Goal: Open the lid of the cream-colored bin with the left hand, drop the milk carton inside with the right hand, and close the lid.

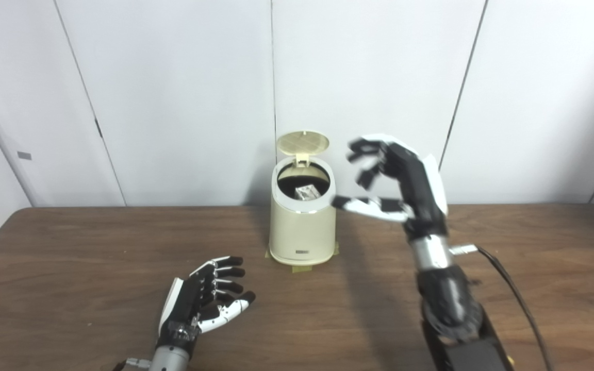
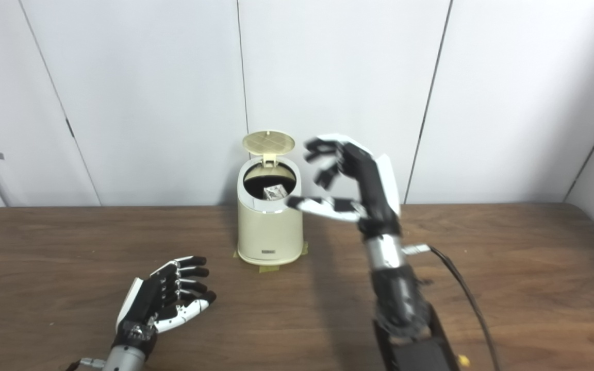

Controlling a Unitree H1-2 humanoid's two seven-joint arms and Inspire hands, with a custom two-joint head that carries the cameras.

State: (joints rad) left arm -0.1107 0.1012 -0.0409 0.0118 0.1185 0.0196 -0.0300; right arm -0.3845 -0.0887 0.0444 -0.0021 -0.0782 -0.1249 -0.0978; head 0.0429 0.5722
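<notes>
Fingers on your left hand [image 1: 201,301] are spread apart and hold nothing; the hand sits low over the wooden table [image 1: 70,288], near the front edge, palm turned toward the middle of the scene, well apart from the bin. It hangs just above the tabletop without touching it.

Moving right, you see the cream-colored bin [image 1: 302,226] standing upright near the back edge of the table, close to the white panelled wall [image 1: 173,103]. Strips of yellowish tape [image 1: 301,269] show at its base. Its round lid [image 1: 303,142] is swung up and back on the rear hinge, standing nearly upright above the opening. Down inside the dark opening lies the milk carton [image 1: 308,192], a pale, small shape resting tilted within the bin; its print is too small to read.

Further right, your right hand [image 1: 392,180] is raised above the table just beside the bin's upper right rim, slightly blurred. Its fingers [image 1: 366,152] curl loosely and stand apart from the thumb [image 1: 366,204], which points toward the bin; nothing is in its grasp. A black cable [image 1: 513,293] runs from the right wrist down toward the front edge of the table.
</notes>
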